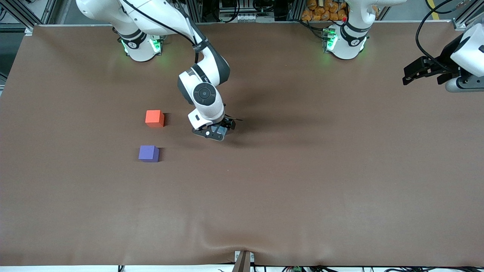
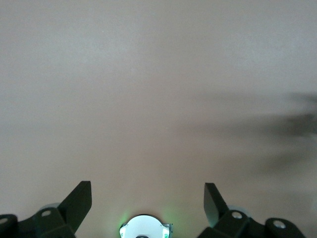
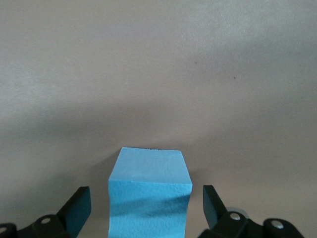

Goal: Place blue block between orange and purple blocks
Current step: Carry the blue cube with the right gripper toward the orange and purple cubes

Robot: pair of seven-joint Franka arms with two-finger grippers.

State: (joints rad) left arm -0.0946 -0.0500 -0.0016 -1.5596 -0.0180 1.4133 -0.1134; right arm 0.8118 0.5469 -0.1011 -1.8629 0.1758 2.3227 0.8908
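Blue block (image 3: 148,196) sits between the right end effector's (image 3: 147,208) spread fingers, untouched.

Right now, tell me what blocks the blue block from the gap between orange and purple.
Nothing visible. The blue block sits between the open right end effector fingers; bare table lies between it and the orange and purple blocks.
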